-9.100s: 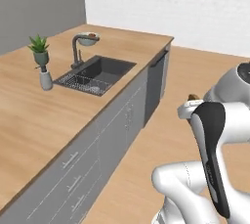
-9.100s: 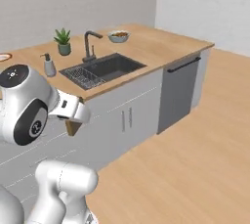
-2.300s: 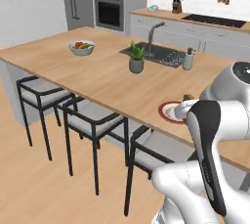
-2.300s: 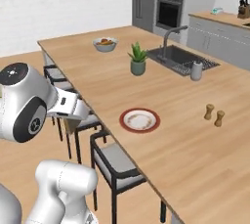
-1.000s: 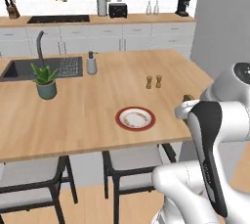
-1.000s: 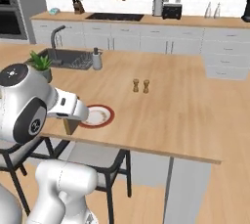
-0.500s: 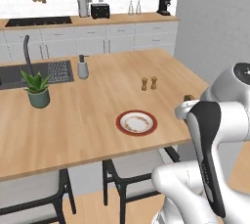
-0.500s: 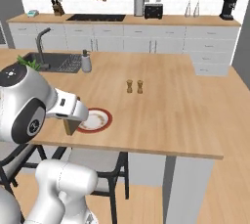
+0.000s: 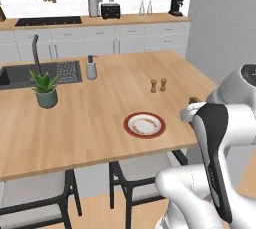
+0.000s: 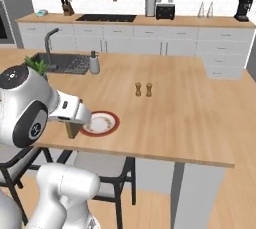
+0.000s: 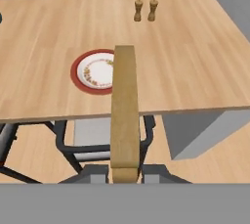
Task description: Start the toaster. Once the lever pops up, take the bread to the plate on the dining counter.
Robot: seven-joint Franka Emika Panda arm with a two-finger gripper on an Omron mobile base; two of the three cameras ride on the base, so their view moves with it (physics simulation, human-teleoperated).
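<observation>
My gripper [image 11: 125, 171] is shut on the bread [image 11: 124, 105], a tan slice seen edge-on and standing upright between the fingers. It hangs just off the near edge of the dining counter [image 11: 195, 61], short of the red-rimmed plate [image 11: 95, 71]. From the right base view the gripper [image 10: 72, 129] and the bread [image 10: 71, 130] sit beside the plate [image 10: 101, 122], at the edge of the counter [image 10: 190, 118]. The plate [image 9: 145, 124] lies bare on the counter [image 9: 90, 118]. The black toaster [image 9: 110, 10] [image 10: 165, 11] stands on the far back counter.
Salt and pepper shakers [image 9: 157, 85] [image 11: 145, 10] stand beyond the plate. A potted plant [image 9: 46, 87], soap dispenser [image 9: 91, 68], faucet [image 9: 36, 53] and sink [image 9: 30, 73] are at the counter's left. Dark stools [image 9: 145, 173] [image 11: 97, 135] sit under the near edge. A coffee machine [image 9: 175, 4] is at the back.
The base has kept moving, so the whole scene has shifted and the plate has drifted slightly right in both base views. The gripper has stayed shut on the bread.
</observation>
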